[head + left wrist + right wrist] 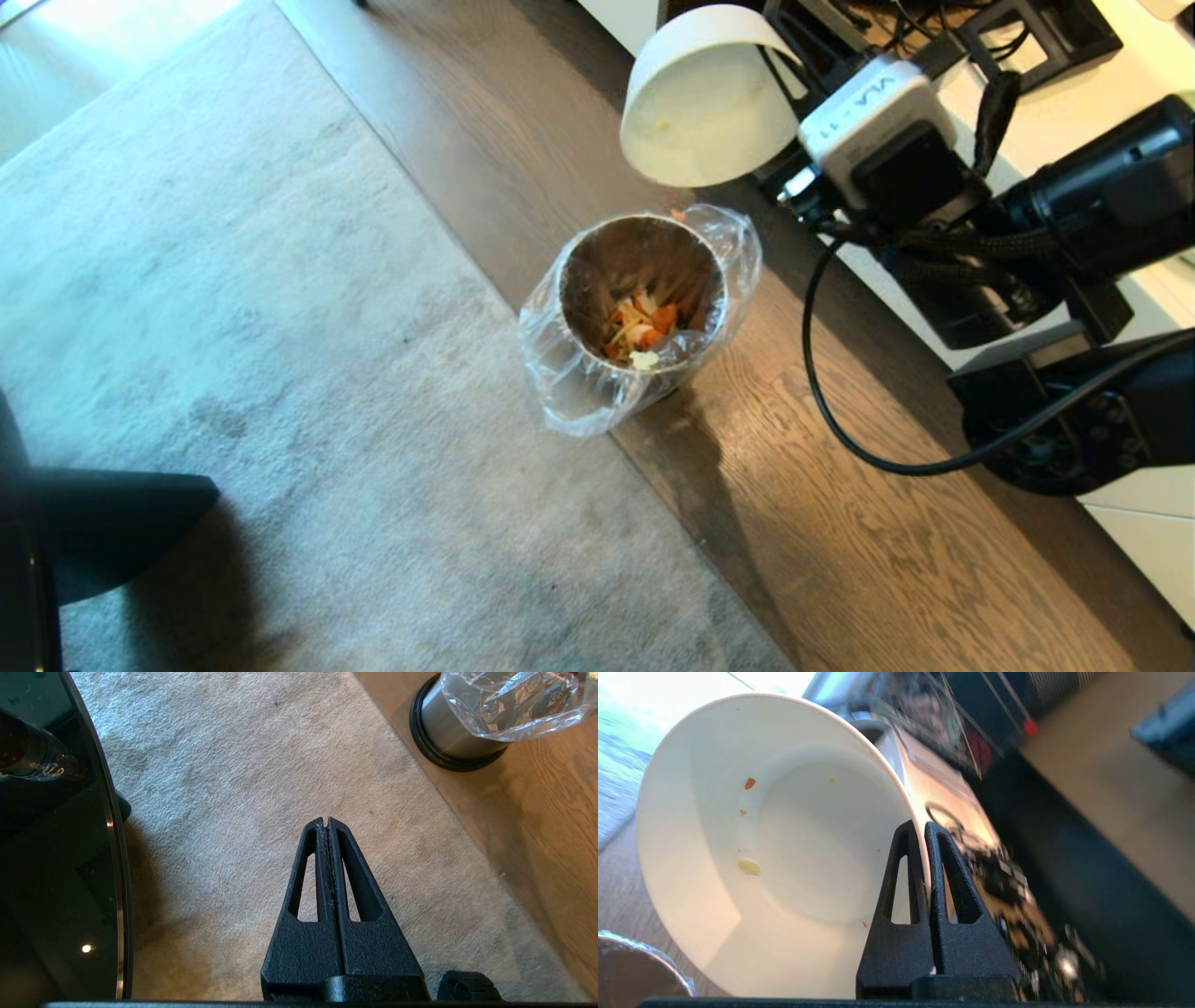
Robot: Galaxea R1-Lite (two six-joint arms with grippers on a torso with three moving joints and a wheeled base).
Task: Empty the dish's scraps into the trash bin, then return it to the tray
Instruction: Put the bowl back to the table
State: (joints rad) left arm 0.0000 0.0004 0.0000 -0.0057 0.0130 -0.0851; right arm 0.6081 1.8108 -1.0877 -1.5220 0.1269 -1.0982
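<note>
Right end effector [923, 826] is clamped on the rim of the dish [775, 849], one finger inside the wall, one outside. Dish is held tipped on its side in the air, up and just beyond the trash bin [642, 289], not touching it; only a few orange and yellowish specks cling inside. The scraps [640, 327] lie at the bottom of the bin: orange slices, pale strips. Bin stands on the wood floor [840, 523] at the edge of the grey rug [233, 327], clear liner folded over its rim. Left end effector [326, 822] hangs over the rug, fingers pressed together, holding nothing.
</note>
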